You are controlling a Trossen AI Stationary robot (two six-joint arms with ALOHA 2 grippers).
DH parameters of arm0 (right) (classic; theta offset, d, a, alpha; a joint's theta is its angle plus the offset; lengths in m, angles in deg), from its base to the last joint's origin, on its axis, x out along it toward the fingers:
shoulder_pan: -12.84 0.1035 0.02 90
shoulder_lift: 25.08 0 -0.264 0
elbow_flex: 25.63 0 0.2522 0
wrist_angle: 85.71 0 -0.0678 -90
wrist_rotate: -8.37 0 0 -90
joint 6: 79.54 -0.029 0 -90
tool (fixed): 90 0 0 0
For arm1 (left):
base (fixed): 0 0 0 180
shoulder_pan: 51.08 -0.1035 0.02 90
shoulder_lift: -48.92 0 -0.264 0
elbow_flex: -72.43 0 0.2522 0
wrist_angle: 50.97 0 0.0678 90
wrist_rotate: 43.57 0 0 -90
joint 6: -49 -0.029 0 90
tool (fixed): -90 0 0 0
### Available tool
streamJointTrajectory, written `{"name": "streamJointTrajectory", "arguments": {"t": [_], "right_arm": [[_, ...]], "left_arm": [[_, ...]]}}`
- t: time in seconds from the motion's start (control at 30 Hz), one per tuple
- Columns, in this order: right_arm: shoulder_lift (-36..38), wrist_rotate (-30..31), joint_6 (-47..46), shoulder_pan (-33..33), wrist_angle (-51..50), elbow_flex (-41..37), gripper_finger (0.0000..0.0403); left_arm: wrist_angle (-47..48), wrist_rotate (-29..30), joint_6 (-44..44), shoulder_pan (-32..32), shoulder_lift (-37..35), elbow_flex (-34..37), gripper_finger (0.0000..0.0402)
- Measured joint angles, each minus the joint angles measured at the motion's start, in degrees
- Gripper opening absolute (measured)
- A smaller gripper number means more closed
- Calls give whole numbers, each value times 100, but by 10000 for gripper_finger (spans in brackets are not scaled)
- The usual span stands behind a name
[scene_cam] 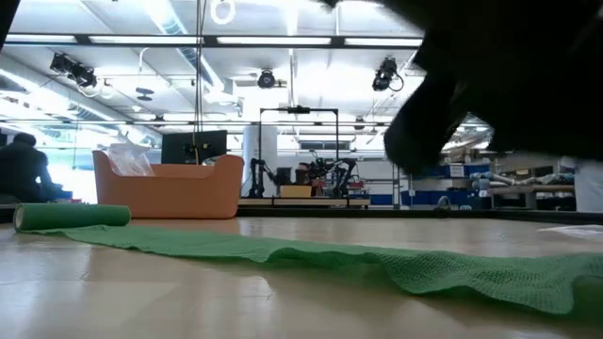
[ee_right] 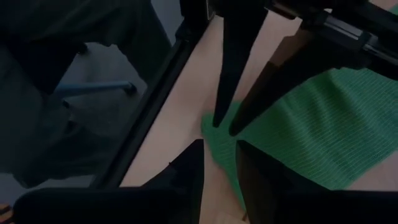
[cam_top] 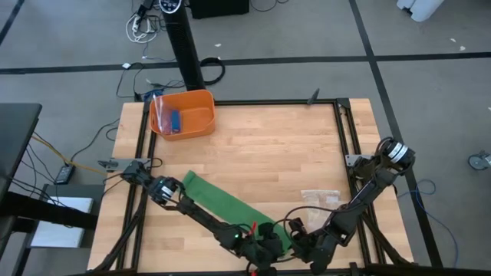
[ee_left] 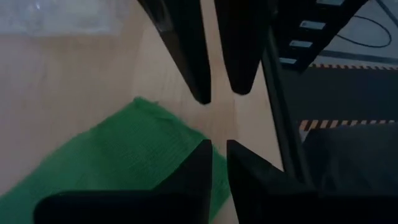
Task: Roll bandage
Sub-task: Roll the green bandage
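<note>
From above I saw the bandage (cam_top: 230,204) lying flat on the table (cam_top: 268,146) as a long green strip, its long axis running diagonally from a small rolled end (scene_cam: 73,217) at the far left to a loose flat end at the near edge, just right of centre. The left gripper (cam_top: 265,244) was down at that near end, over the strip's last stretch, its two fingers drawn almost together with only a thin gap, and I saw nothing caught between them. Just to its right, the right gripper (cam_top: 301,242) faced it from the other side of the same corner, fingers a little apart and empty. Both sat about equally close to the loose end and well away from the roll. I judged that any rolling from here would run along the diagonal toward the far left.
</note>
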Motion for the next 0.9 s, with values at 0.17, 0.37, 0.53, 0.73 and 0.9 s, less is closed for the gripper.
{"name": "streamJointTrajectory", "arguments": {"t": [0.17, 0.37, 0.53, 0.73, 0.9], "right_arm": [[132, 246, 26, 96, 7, 7, 92], [156, 285, 69, 119, 10, 7, 92], [156, 284, 268, 38, 184, 7, 92], [156, 279, 433, -87, 352, 7, 93], [156, 234, 474, -183, 348, 7, 93]], "left_arm": [[524, 770, -64, 172, -211, -158, 57], [1232, 1879, -126, 507, -786, -52, 56], [2323, 2366, 561, 754, -991, -50, 54], [3744, 2956, 1759, 1000, -1010, -46, 29], [4355, 3168, 2480, 1179, -1010, -46, 6]]}}
